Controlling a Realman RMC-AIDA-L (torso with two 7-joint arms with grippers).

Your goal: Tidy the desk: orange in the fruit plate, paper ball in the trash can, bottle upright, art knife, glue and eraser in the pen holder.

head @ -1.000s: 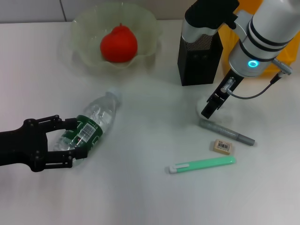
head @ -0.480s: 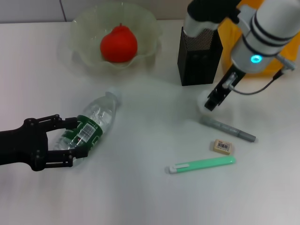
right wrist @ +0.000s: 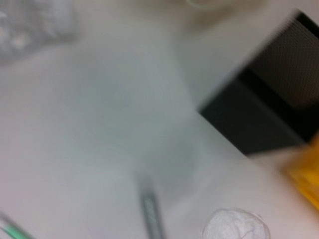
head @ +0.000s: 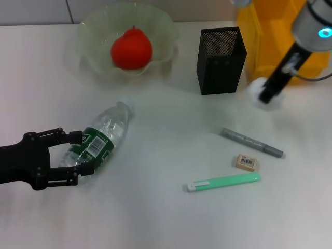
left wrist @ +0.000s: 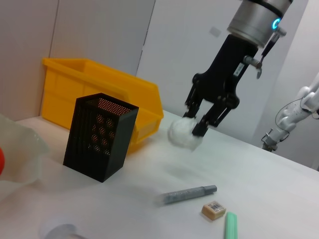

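Nearest you, your left gripper has its black fingers clamped around the bottle lying on the desk, while farther off your right gripper pinches the paper ball in the air beside the yellow trash can.

Overhead head view; low wrist views

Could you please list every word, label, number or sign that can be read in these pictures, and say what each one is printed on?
No text can be read as words or digits.
Small clear plastic bottle, lying in the left gripper: white barcode patch on its dark green label, too small to read.
Tiny beige eraser: barcode label, digits too small to read.
Grey pen-shaped stick and mint-green art knife: no print visible.
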